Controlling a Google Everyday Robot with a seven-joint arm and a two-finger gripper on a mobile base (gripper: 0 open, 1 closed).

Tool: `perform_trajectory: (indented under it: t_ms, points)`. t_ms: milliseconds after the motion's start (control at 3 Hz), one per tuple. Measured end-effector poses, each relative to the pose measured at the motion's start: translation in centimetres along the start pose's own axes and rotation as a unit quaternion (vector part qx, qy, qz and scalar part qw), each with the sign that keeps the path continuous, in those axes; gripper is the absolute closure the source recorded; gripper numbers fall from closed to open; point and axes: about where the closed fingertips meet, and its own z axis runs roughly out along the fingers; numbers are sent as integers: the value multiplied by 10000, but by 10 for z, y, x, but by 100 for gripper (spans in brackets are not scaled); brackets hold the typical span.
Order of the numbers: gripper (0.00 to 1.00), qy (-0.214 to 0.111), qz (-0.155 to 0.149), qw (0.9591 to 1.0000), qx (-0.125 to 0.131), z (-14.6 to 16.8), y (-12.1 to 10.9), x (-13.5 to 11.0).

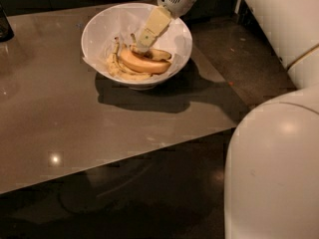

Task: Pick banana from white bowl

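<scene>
Banana (159,54), bruised and brown-patched, lies in the bowl (99,29) by the counter's (75,133) far edge, toward the right corner, tucked behind a smoother orange banana (142,65). The gripper (141,41) slants in from the far right, tip at the fruit, probably aiming past that neighbour. Whether it is open or closed I cannot tell. Count: two bananas, one bowl, a few peel strips (115,63), one gripper.

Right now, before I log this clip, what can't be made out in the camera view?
Camera view:
- banana: largely hidden behind the orange-yellow banana and the gripper, which is inside the white bowl; contact unclear.
- dark object, top left: cut off by the frame edge.
</scene>
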Motion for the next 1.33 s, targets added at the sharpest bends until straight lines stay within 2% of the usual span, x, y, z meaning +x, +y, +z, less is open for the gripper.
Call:
perform_trajectory:
  t_ms: [333,667,1333]
  points:
    - [0,31,228,9997,-72,13,10,-6]
    - [10,95,391,9991,-94,21,16,-11]
    - [13,295,668,9973,-102,38,13,-8]
